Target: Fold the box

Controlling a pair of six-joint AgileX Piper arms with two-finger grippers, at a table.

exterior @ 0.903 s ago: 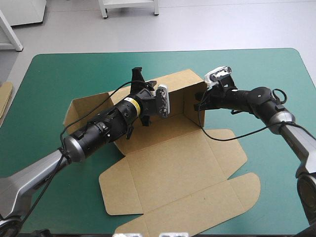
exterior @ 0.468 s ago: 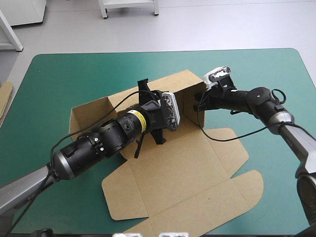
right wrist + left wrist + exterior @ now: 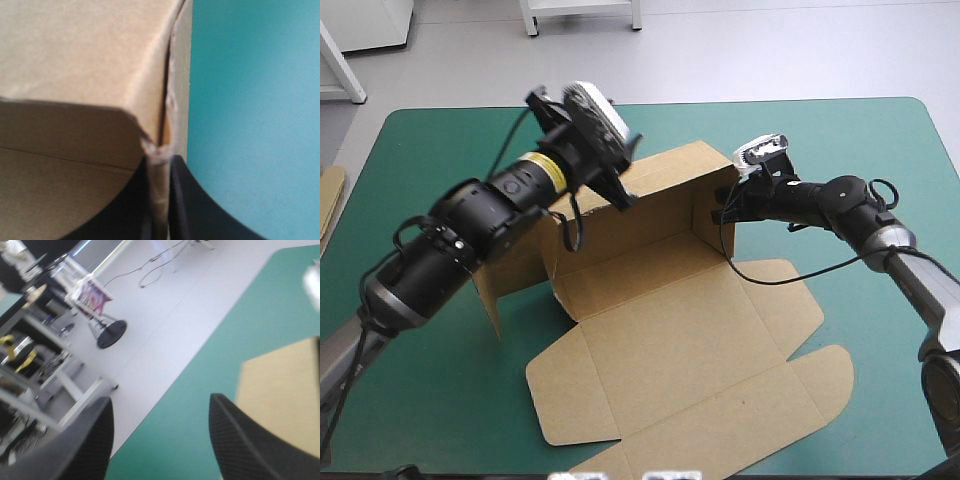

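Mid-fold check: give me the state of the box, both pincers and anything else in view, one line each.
Box: part-folded, back and side walls raised, lid panels flat on the table.
Left pincer: open, holding nothing, raised above the box.
Right pincer: shut on the box, at the edge of its right corner.
Spare board: lying at the table's left edge, untouched.

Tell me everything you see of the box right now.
The box is a cut sheet of brown board, half formed: far wall and right end wall upright, left end flap raised, lid panels with rounded flaps flat on the teal-green cover toward the near edge. The right gripper is shut on its far right corner; the left gripper, open, hangs above the far wall without gripping it.
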